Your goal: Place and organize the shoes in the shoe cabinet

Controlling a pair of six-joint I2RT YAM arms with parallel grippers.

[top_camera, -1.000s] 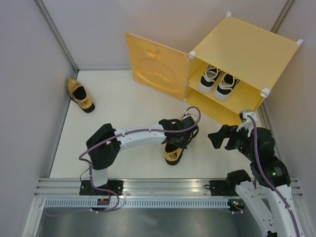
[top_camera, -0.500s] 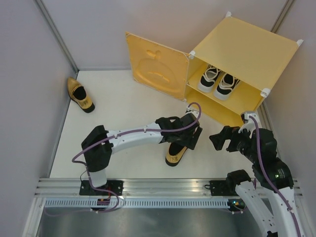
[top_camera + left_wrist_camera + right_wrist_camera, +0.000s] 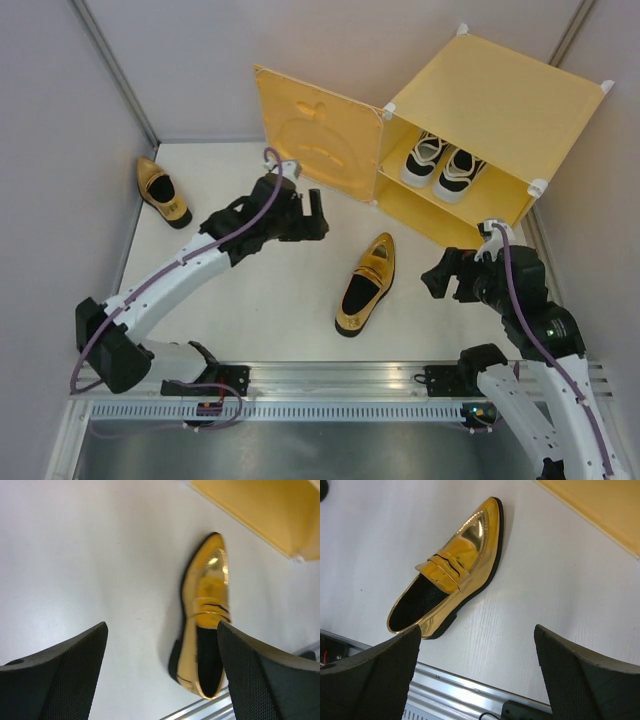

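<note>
Your right jaws, wide open, sit just right of the gold loafer (image 3: 367, 283), toe aimed at the shoe cabinet (image 3: 490, 100); left jaws, open too, farther off

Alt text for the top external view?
A gold loafer lies on the table between the left end effector and right end effector, both open, before the open-doored shoe cabinet holding white sneakers on its upper shelf. A second gold loafer lies far left.

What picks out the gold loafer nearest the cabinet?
Find the yellow shoe cabinet at back right. On the white table before its open front lies a gold loafer, toe toward it. Its twin sits by the left wall.
</note>
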